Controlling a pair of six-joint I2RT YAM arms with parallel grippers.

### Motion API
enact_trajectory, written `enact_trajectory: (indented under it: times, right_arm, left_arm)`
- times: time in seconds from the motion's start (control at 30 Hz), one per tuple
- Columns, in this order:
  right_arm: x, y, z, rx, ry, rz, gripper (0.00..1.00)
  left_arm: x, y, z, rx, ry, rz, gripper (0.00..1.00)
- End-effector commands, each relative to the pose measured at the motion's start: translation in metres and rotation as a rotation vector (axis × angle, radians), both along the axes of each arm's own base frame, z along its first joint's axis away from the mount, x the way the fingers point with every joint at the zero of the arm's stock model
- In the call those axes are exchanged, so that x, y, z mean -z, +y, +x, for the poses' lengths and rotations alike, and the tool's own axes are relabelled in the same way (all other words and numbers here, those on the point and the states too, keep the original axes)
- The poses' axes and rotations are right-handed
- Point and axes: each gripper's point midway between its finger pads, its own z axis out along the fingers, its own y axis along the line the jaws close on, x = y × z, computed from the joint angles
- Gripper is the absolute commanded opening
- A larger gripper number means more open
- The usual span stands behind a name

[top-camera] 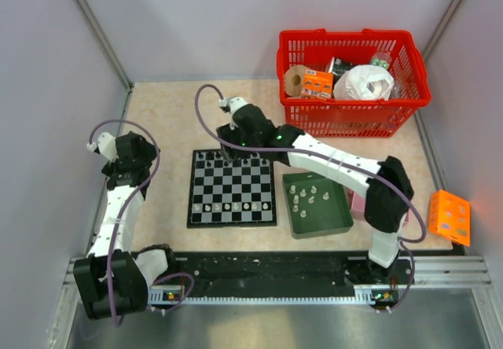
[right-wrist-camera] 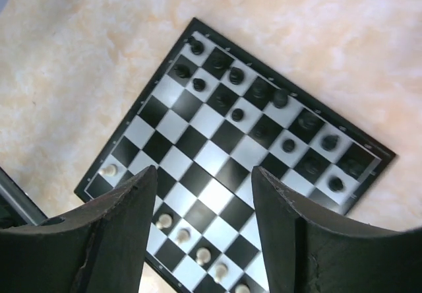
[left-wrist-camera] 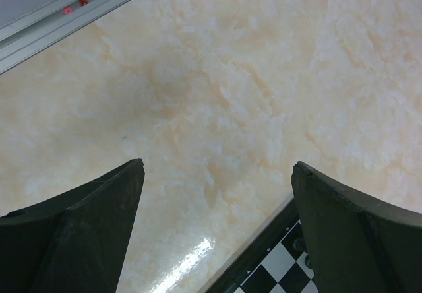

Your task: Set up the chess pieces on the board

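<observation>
My right fingers (right-wrist-camera: 112, 240): spread, empty, above the board's far edge.
Black pieces (right-wrist-camera: 236, 76): crowd the board's far rows.
My left fingers (left-wrist-camera: 86, 233): spread, idle.
Technique: I should rise straight, clearing neighbours, then visit the tray (top-camera: 334, 217).

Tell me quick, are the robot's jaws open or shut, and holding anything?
Left gripper: jaws open, holding nothing.
Right gripper: jaws open above the board, holding nothing.

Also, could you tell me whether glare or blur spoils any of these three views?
Left wrist view: a bright glare patch on the table beside the board corner. Right wrist view: somewhat blurred, most toward the right, and black pieces blend into dark squares. Top view: evenly lit, yet they are too tiny to identify.
</observation>
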Motion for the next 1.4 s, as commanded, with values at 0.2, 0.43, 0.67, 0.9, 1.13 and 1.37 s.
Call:
enact_trajectory:
  times: [0.2,0.43,0.67,0.9,1.13,1.37]
  right_arm:
    - [-0.062,-0.122,0.002,0.231,-0.143,0.121,0.64]
    - [-0.021,-0.192,-0.022,0.364,-0.047,0.062,0.64]
    - [0.020,-0.226,-0.055,0.438,0.098,-0.027,0.56]
    - [0.060,-0.256,-0.069,0.532,0.201,-0.098,0.50]
    - [0.086,-0.271,-0.054,0.573,0.230,-0.109,0.44]
    - [0.099,-0.259,-0.042,0.505,0.238,-0.138,0.40]
  left_arm:
    - [-0.057,-0.011,0.033,0.136,-0.152,0.035,0.99]
    - [-0.052,-0.017,0.047,0.183,-0.130,0.005,0.99]
    - [-0.047,-0.017,0.055,0.192,-0.121,0.004,0.99]
    - [-0.039,-0.019,0.058,0.200,-0.107,-0.014,0.99]
    - [-0.036,-0.019,0.057,0.199,-0.099,-0.009,0.99]
    - [-0.035,-0.017,0.052,0.187,-0.095,0.000,0.99]
